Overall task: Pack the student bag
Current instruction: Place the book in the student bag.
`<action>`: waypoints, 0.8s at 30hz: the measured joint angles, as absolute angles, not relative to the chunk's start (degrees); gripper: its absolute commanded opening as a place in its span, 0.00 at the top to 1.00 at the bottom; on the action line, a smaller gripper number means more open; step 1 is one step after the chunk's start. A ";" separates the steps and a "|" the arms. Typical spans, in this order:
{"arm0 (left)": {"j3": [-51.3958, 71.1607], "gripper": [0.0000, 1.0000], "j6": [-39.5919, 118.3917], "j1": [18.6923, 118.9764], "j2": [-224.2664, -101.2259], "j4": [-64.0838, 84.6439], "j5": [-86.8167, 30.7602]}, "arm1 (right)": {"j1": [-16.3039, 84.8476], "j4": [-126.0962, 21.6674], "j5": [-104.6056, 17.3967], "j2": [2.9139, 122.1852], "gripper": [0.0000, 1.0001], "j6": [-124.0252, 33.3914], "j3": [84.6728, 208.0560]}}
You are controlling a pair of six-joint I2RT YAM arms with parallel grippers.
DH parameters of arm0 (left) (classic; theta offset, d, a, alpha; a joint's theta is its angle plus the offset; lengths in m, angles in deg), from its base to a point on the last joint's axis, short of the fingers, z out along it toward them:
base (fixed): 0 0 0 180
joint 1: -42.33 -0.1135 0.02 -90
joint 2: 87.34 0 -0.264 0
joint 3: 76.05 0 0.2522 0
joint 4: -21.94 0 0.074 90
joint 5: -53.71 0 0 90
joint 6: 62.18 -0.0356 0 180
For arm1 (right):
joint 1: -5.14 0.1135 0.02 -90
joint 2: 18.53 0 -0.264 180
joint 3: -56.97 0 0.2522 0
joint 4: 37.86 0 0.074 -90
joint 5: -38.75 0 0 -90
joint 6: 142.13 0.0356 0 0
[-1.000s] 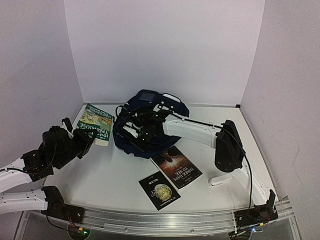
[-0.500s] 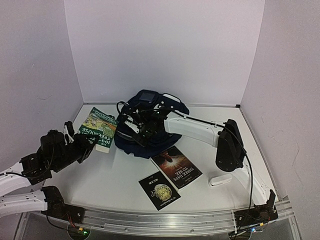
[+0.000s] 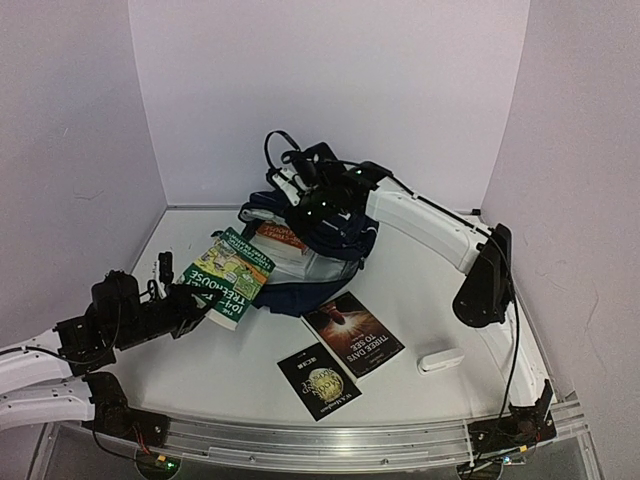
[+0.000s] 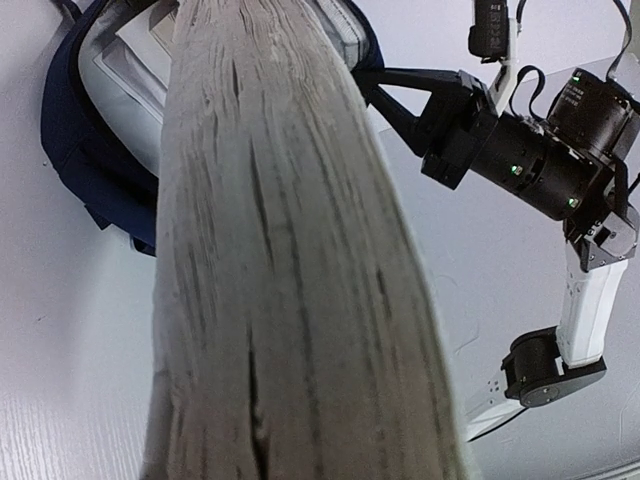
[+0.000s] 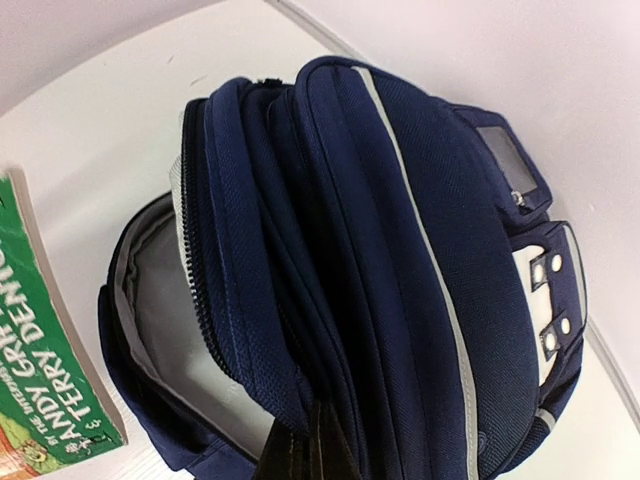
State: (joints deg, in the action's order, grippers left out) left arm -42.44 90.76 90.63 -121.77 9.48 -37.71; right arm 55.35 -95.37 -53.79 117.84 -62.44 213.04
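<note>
The student bag (image 3: 335, 240), dark navy with a thin white stripe, lies at the back middle of the table. Its mouth is held open toward the left and shows grey lining (image 5: 160, 300). My right gripper (image 3: 305, 203) is shut on the bag's upper edge (image 5: 310, 440) and holds it raised. My left gripper (image 3: 185, 302) is shut on a green paperback (image 3: 232, 272), tilted, with its far end at the bag's opening. The book's page edge (image 4: 280, 260) fills the left wrist view and hides the fingers. The bag also shows there (image 4: 80, 150).
An orange-covered book (image 3: 281, 238) lies inside the bag. Two dark books (image 3: 352, 333) (image 3: 318, 380) lie flat in front of the bag. A small white case (image 3: 440, 359) sits at the right front. Walls close in on the left, back and right.
My right gripper has lifted the bag's upper edge up and back, opening the mouth. My left arm has carried the green book to the right, up to the opening.
</note>
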 measured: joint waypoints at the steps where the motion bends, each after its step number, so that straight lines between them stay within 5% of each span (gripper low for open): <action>1: -42.64 1.00 90.76 90.63 -122.23 10.22 -37.33 | 55.17 -95.39 -53.41 117.74 1.00 -62.52 213.38; 17: -41.86 1.00 100.79 88.22 -161.17 48.57 -37.88 | 54.79 -95.42 -51.85 117.57 1.00 -63.21 214.67; 24: -31.35 1.00 103.99 85.56 -176.58 63.33 -34.58 | 54.73 -95.43 -51.23 116.75 1.00 -63.20 214.66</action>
State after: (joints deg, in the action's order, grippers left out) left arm -31.35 103.99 85.56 -176.58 63.33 -34.58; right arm 54.73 -95.43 -51.23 116.75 -63.20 214.66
